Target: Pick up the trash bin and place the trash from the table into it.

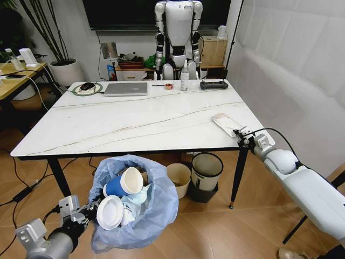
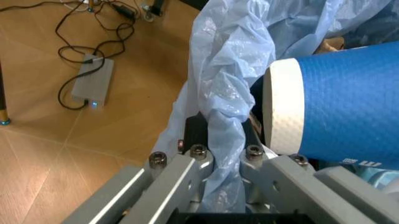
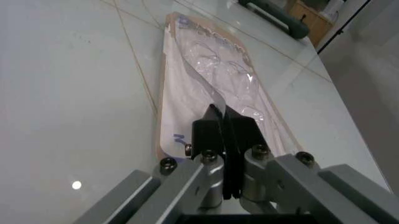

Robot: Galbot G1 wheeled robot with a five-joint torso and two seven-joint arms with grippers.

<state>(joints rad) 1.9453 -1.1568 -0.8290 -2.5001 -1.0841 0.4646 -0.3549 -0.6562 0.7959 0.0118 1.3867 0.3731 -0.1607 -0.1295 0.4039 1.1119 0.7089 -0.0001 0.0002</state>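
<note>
While the left claw (image 1: 89, 211) grips the trash bin (image 1: 156, 216), the right claw (image 1: 243, 136) pinches a wrapper (image 1: 226, 123).

Right arm (image 1: 307, 186): white rounded shell, black cable looped near wrist.
Left arm (image 1: 46, 245): grey metal, black wiring.
Left gripper (image 2: 224, 140): grey bracket, silver screws, black fingers.
Right gripper (image 3: 224, 126): same build.

Crinkled translucent plastic trash bin (image 1: 156, 216) liner
</note>
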